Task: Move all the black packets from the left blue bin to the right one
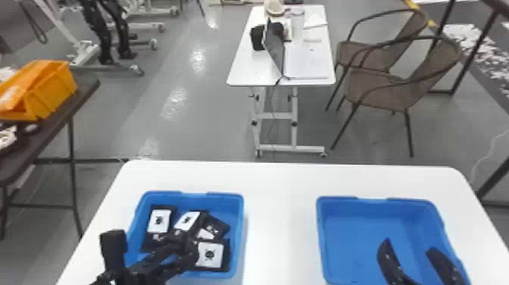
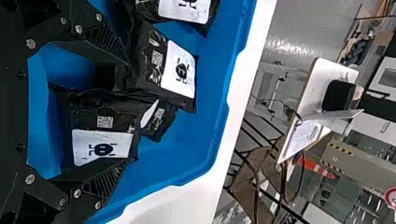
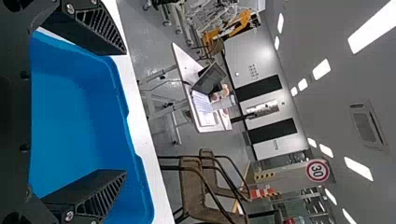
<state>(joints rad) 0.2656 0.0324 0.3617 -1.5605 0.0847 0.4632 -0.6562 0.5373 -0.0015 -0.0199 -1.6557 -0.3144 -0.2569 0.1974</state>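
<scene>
The black packets [image 1: 159, 220] lie in the left blue bin [image 1: 234, 210]; the left gripper [image 2: 124, 112], fingers open, is around one packet [image 2: 103, 135]; I think it must be centred before closing softly; the right gripper [image 3: 125, 112], also open, is over the right bin [image 1: 342, 238].

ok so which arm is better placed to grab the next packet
The left, I'd say. The left claw is open at the left bin, with a packet showing between its fingers, while the right claw is over at the right bin, away from it.
</scene>
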